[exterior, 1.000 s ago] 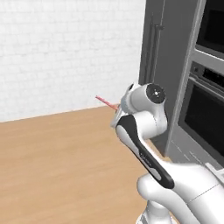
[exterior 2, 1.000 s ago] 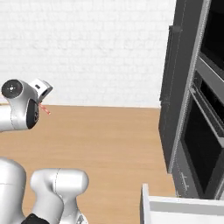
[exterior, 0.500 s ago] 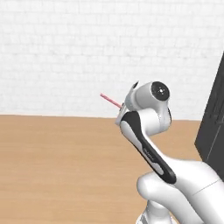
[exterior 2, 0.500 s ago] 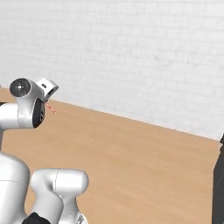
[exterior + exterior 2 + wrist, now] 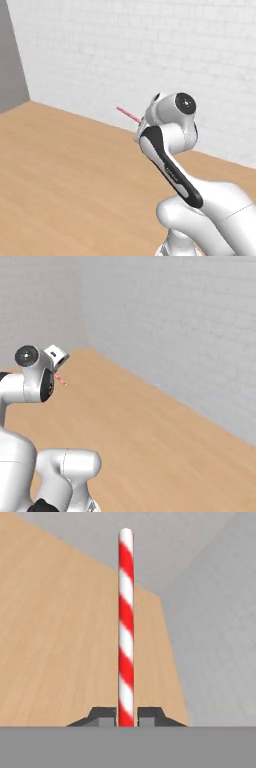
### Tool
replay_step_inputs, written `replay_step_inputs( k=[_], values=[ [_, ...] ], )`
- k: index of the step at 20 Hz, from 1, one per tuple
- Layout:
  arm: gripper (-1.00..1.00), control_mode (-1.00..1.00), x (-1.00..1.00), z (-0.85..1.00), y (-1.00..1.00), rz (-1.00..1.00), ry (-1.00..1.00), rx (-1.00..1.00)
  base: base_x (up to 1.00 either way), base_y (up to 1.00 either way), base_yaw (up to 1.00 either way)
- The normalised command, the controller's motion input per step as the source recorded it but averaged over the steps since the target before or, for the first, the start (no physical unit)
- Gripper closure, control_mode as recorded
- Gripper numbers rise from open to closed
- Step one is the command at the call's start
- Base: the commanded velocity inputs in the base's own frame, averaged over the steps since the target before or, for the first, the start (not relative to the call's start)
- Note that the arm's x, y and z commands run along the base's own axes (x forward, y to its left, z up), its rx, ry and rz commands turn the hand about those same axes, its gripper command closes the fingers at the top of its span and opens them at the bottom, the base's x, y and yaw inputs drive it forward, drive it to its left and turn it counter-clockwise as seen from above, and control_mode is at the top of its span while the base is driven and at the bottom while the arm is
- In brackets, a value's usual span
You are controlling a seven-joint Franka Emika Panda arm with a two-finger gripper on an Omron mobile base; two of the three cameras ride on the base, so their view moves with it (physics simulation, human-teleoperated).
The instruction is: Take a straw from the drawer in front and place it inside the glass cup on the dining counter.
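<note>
My gripper [image 5: 126, 718] is shut on the straw [image 5: 125, 622], a thin red stick with white stripes that runs straight away from the fingertips in the hand view. In the left base view the straw [image 5: 128, 114] juts out to the left of the raised white wrist, well above the floor. A short red bit of the straw [image 5: 60, 380] shows beside the wrist in the right base view. The drawer, the glass cup and the dining counter are out of view.
A light wood floor [image 5: 65, 185] spreads in front of the base up to a white brick wall [image 5: 150, 55]. A grey wall [image 5: 11, 60] meets it in a corner at the far left.
The whole picture has swung: the dark oven column and cabinets have slid out of both base views, so the base has turned. The arm holds the same raised pose with the straw.
</note>
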Motion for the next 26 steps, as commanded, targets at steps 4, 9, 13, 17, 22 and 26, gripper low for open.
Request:
replay_step_inputs(
  k=[4,9,13,17,22,26],
  values=[
    [1.00,1.00,0.00,0.00,0.00,0.00,0.00,0.00,0.68,0.00,0.79],
    [1.00,1.00,0.00,0.00,0.00,0.00,0.00,0.00,0.63,0.00,0.81],
    [1.00,1.00,0.00,0.00,0.00,0.00,0.00,0.00,0.65,0.00,0.81],
    [1.00,1.00,0.00,0.00,0.00,0.00,0.00,0.00,0.84,-0.09,0.75],
    [1.00,1.00,0.00,0.00,0.00,0.00,0.00,0.00,0.86,-0.33,0.65],
    [1.00,1.00,0.00,0.00,0.00,0.00,0.00,0.00,0.84,-0.58,0.53]
  ],
)
